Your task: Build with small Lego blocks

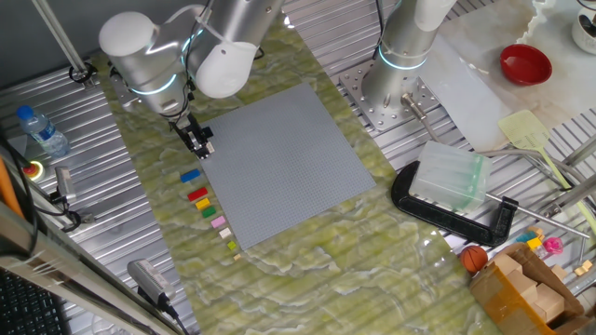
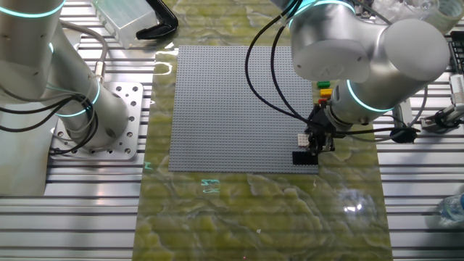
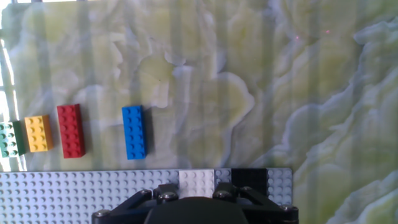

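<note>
Hand view: blue brick (image 3: 134, 132) long axis perpendicular to baseplate (image 3: 74, 193) edge; claw (image 3: 194, 198) state unclear.

Two fixed cameras look down from seemingly opposite sides at the baseplate (image 1: 279, 163); the hand camera hovers close above its edge.

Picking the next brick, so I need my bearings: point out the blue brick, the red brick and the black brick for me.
blue brick (image 3: 134, 132): hand view, middle of its studded top.
red brick (image 3: 70, 130): hand view, middle of its studded top.
black brick (image 3: 249, 177): hand view, top face, on the baseplate edge.
</note>
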Controlling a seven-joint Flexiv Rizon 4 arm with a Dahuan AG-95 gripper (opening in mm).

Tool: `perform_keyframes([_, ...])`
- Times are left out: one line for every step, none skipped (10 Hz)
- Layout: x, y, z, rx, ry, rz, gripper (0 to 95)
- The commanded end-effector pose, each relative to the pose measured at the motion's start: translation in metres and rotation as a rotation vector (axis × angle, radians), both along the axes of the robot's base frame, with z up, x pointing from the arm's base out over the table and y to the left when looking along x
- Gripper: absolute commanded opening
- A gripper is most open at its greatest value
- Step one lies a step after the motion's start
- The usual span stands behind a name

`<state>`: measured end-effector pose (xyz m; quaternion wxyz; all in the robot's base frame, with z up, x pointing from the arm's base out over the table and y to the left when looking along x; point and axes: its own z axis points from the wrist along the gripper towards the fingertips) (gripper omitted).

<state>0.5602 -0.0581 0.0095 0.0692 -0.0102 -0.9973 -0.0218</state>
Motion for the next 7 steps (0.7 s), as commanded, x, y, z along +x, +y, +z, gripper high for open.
perform_keyframes([0.0008, 0.0234, 0.0818, -0.009, 0.023, -0.060, 0.0])
perform_keyframes([0.0012, 0.0242, 0.0832, -0.010, 0.023, -0.059, 0.0])
perform_keyframes([0.0014, 0.0244, 0.0836, -0.028, 0.023, -0.054, 0.0])
perform_keyframes([0.0016, 0.0242, 0.0831, -0.048, 0.021, -0.047, 0.0])
perform_keyframes([0.0017, 0.0241, 0.0830, -0.045, 0.017, -0.038, 0.0])
perform_keyframes([0.0017, 0.0241, 0.0829, -0.044, 0.000, -0.017, 0.0])
perform_keyframes([0.0022, 0.0240, 0.0827, -0.044, -0.010, -0.004, 0.0])
